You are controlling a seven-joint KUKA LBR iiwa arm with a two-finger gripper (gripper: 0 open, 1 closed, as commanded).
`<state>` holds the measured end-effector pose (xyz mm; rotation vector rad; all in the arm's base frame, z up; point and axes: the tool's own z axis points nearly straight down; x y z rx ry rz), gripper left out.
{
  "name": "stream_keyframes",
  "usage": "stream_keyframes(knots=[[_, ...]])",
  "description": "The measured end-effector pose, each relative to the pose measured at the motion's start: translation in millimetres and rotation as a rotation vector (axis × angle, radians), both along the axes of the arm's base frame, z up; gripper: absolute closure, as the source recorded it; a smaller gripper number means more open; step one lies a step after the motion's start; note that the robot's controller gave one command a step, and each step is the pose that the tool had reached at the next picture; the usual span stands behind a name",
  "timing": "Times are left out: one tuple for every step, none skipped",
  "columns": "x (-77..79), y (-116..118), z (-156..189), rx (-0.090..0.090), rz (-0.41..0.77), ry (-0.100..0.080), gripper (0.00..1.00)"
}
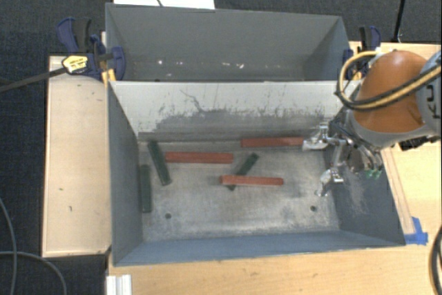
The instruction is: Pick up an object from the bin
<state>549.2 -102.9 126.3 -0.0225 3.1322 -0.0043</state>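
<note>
Orange wrist cover (390, 94), yellow-black cables (351, 74), seemingly silver pincer (324, 164).

Soft, even light falls from above. The back wall of the bin (228, 100) looks pale, its floor darker. Thin shadows lie under the red sticks (252, 181). The orange cover (388, 90) is brighter on top.

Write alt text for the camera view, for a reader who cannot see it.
A robot arm's two-finger pincer hangs open and empty at the view's right end of a grey metal bin. Three flat red-brown bars and three dark green bars lie scattered on the bin floor to its left.
</note>
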Motion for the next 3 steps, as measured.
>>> stream_keyframes(knots=[[10.3, 19.6, -32.3, 0.004, 0.123, 0.01, 0.0], [14.7, 21.5, -34.5, 0.002, 0.165, 0.006, 0.0], [-18.7, 20.6, -50.7, 0.003, 0.185, 0.007, 0.0]])
